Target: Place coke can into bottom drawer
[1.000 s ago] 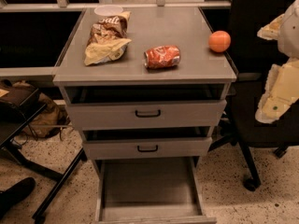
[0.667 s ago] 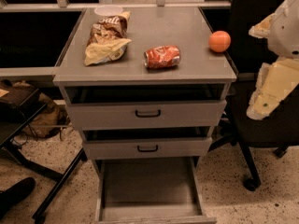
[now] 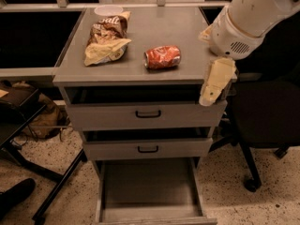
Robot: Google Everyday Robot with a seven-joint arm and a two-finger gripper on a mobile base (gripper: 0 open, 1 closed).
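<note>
The dented red metal coke can [image 3: 162,57] lies on its side near the grey desk's [image 3: 187,27] front edge, the cream pincer [image 3: 214,82], open, hangs at the right edge, and a glancing touch could roll the can off, missing the open grey bottom drawer [image 3: 147,184].

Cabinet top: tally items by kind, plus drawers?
Coke can: 1
Chip bag: 1
White dish: 1
Drawers: 3 (bottom drawer open)
Total: 6
Gripper hangs at the cabinet's right front corner.
</note>
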